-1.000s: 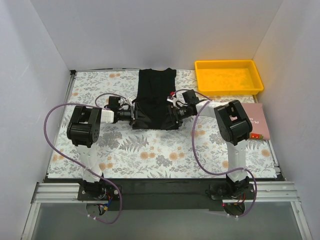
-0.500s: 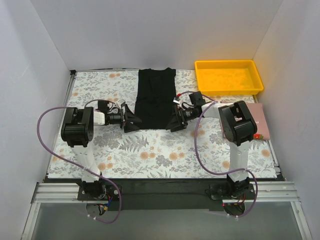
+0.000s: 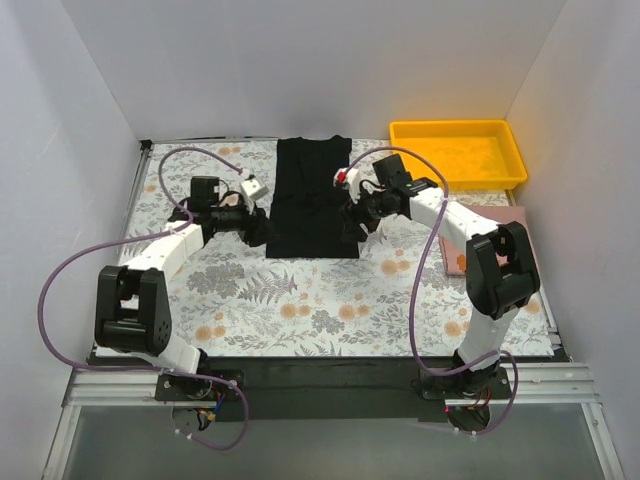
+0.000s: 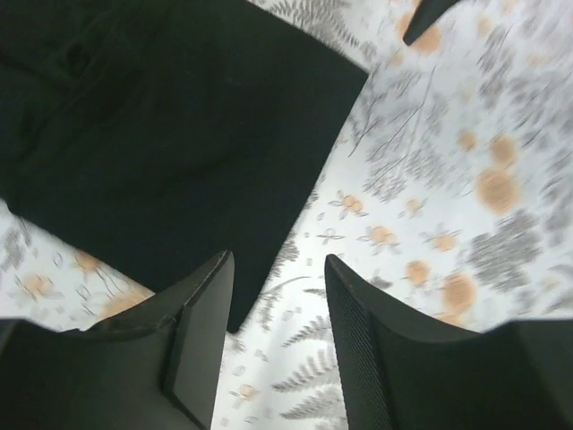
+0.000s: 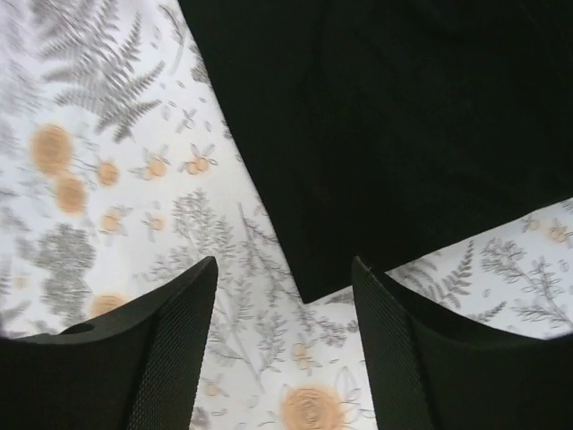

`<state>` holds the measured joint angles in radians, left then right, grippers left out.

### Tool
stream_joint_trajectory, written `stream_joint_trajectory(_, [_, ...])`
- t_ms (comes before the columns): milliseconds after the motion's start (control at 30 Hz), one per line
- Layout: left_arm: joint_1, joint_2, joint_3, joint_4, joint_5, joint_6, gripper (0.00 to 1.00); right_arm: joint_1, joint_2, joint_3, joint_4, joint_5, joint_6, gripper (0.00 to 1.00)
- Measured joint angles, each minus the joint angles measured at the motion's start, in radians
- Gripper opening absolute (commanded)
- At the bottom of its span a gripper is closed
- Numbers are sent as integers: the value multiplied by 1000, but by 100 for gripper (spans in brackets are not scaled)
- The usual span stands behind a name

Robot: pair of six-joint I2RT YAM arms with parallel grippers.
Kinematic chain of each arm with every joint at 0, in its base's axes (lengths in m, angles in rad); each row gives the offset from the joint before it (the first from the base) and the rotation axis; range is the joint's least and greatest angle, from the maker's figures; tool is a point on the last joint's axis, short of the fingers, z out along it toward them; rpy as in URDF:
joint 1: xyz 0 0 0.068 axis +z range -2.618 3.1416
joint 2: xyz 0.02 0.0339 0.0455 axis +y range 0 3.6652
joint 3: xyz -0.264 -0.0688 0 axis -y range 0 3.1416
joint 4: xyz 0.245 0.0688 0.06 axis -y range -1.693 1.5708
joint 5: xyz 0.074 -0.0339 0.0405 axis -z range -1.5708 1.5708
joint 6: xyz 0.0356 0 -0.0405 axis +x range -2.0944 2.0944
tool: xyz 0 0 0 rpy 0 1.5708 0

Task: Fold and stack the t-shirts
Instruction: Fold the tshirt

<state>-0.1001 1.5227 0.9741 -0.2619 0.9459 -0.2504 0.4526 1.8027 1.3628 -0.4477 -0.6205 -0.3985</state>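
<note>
Garment: 1 plain black soft-fabric t-shirt [image 3: 313, 195], folded long, lying flat.
Left gripper [image 3: 262, 228]: jaws partly open, empty, at near-left corner.
Right gripper [image 3: 352, 225]: jaws wide, empty, at near-right corner.

Shirt [image 4: 161, 125]: black, smooth, upper left of frame, lower corner at bottom centre.
Gripper [image 4: 277, 267]: bottom edge, fingers [image 4: 201, 331] apart, nothing held, shirt corner just beside left-hand finger.
Cloth [image 4: 466, 179]: floral, right and bottom.

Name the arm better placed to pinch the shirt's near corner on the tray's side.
Right. The right fingers, open, hang over that corner of the t-shirt. The left fingers sit at the opposite edge, across the cloth.
</note>
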Motion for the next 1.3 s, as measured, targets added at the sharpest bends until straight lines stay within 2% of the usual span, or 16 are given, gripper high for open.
stream_joint_trajectory(33, [-26,6,-1,-2,-28,78,42,23,4,3,0,47,-50,62])
stream_joint_trajectory(133, [-80,55,-1,-8,-81,266,40,87,19,0,-6,153,-165,60])
stream_joint_trajectory(267, [-97,135,-21,10,-124,428,40,148,39,-32,6,237,-262,59])
stream_joint_trajectory(433, [-127,206,-71,38,-187,554,41,170,59,-99,35,317,-331,58])
stream_joint_trajectory(600, [-143,228,-79,64,-221,618,42,172,86,-135,70,367,-369,57])
stream_joint_trajectory(700, [-144,228,-82,76,-228,647,38,171,89,-136,103,386,-381,43])
stream_joint_trajectory(733, [-144,229,-82,76,-231,654,36,172,91,-138,111,391,-386,32])
stream_joint_trajectory(800, [-144,233,-80,75,-237,663,30,172,92,-147,130,394,-396,20])
stream_joint_trajectory(833, [-144,237,-76,72,-236,666,19,172,92,-151,138,399,-398,4])
stream_joint_trajectory(867, [-144,243,-70,69,-239,668,13,173,92,-153,148,409,-404,1])
stream_joint_trajectory(933, [-145,253,-55,62,-244,684,1,175,90,-158,159,417,-405,1])
stream_joint_trajectory(967, [-144,254,-49,55,-246,689,0,176,89,-160,161,421,-406,1])
stream_joint_trajectory(1133, [-146,253,-14,-16,-247,694,0,177,83,-154,142,418,-408,1])
stream_joint_trajectory(1300, [-146,244,120,-181,-241,671,0,156,77,-47,13,388,-407,1])
